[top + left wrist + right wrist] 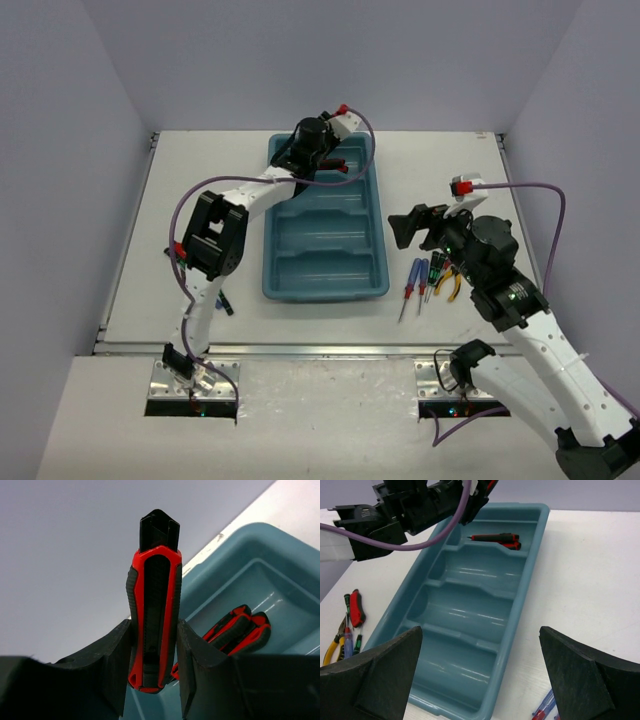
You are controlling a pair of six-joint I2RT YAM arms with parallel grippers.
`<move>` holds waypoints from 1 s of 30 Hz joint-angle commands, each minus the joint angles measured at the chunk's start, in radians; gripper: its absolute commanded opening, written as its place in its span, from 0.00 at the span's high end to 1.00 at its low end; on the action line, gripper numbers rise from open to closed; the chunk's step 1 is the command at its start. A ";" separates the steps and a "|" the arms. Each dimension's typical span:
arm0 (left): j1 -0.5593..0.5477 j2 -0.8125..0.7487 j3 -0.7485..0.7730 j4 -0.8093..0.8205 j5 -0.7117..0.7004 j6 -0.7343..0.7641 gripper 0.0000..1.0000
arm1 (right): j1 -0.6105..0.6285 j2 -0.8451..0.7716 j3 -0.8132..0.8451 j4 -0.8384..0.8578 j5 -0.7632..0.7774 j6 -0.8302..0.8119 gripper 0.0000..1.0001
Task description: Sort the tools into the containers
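My left gripper [152, 626] is shut on a red-black utility knife [154, 595], held upright above the far compartment of the teal tray [372, 275]. Two more red-black knives [239, 630] lie in that compartment; they also show in the top view [335, 166] and the right wrist view [497, 538]. My right gripper [479, 635] is open and empty, above the table just right of the tray. The other three compartments [470, 607] look empty. Blue-handled screwdrivers [412, 277] and yellow-handled pliers [452, 284] lie on the table right of the tray.
A small dark tool [226, 303] lies by the left arm's base. In the right wrist view a red-black knife [356, 607], pliers [334, 647] and thin screwdrivers [347, 641] lie at the left, and a blue screwdriver [545, 711] at the bottom right.
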 commanded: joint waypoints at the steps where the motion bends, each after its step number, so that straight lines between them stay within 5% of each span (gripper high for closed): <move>1: -0.007 -0.012 0.012 0.222 0.113 0.171 1.00 | 0.004 -0.002 -0.008 0.011 -0.016 0.034 0.01; 18: -0.005 -0.034 -0.087 0.123 0.247 0.258 0.61 | 0.004 -0.037 -0.009 -0.019 0.029 0.003 0.01; 22: -0.003 -0.075 -0.103 0.103 0.224 0.240 0.38 | 0.004 -0.036 -0.009 -0.016 0.018 -0.005 0.01; 24: 0.002 -0.093 -0.115 0.138 0.166 0.193 0.04 | 0.004 -0.036 -0.006 -0.019 0.017 -0.007 0.01; 30: 0.004 -0.184 -0.027 0.123 0.041 0.020 0.00 | 0.002 -0.026 0.001 -0.018 0.036 -0.006 0.01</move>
